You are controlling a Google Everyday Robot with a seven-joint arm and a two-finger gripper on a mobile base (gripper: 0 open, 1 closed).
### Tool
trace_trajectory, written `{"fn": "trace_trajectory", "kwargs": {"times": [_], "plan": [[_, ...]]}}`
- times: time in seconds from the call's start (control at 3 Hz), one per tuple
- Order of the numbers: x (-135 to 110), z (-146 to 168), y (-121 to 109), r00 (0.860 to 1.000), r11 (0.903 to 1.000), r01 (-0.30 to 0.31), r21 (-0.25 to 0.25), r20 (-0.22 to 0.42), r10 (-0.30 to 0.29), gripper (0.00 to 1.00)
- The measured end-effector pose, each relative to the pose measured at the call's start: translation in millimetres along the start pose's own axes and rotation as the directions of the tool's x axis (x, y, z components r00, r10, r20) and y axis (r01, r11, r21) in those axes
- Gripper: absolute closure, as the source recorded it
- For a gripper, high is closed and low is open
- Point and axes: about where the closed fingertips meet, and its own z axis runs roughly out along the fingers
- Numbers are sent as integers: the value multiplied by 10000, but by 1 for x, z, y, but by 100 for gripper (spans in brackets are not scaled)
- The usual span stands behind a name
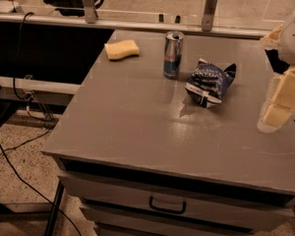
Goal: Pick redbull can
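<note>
Gripper (277, 106): hangs at right edge of view, above right side of table (137, 132). Appears pale and blocky, angled down and to the left. Spread or pressed together: spread. Stands well apart from can, with bag in between.

Drawer handle (167, 208): sits nearest, dark, on pale drawer front beneath table's front edge.

Cables (19, 181): run across speckled floor at lower left, beside table.

Table: presents flat grey top, with glare patch near middle.

Bag (209, 82): lies crumpled on table, dark blue and white, right of centre. Rests near can, to its right, with a narrow gap.

Can (173, 54): stands upright on far half of table, between sponge and bag. Shows silver and blue panels and silver top. Touches neither neighbour.

Sponge (122, 49): lies flat, yellow, toward far left corner of table, left of can and apart from it.

Posts (210, 6): rise behind table's far edge, metal, two in view.
</note>
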Motion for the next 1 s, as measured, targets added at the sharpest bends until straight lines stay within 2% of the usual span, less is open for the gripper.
{"fn": "trace_trajectory", "kwargs": {"times": [0.33, 0.67, 1.0], "plan": [[-13, 13, -32, 9990, 9987, 52, 502, 451, -75, 0], [-43, 33, -79, 9877, 9943, 10, 1062, 1553, -176, 0], [-78, 56, -123, 9513, 9930, -399, 1107, 3084, 38, 0]]}}
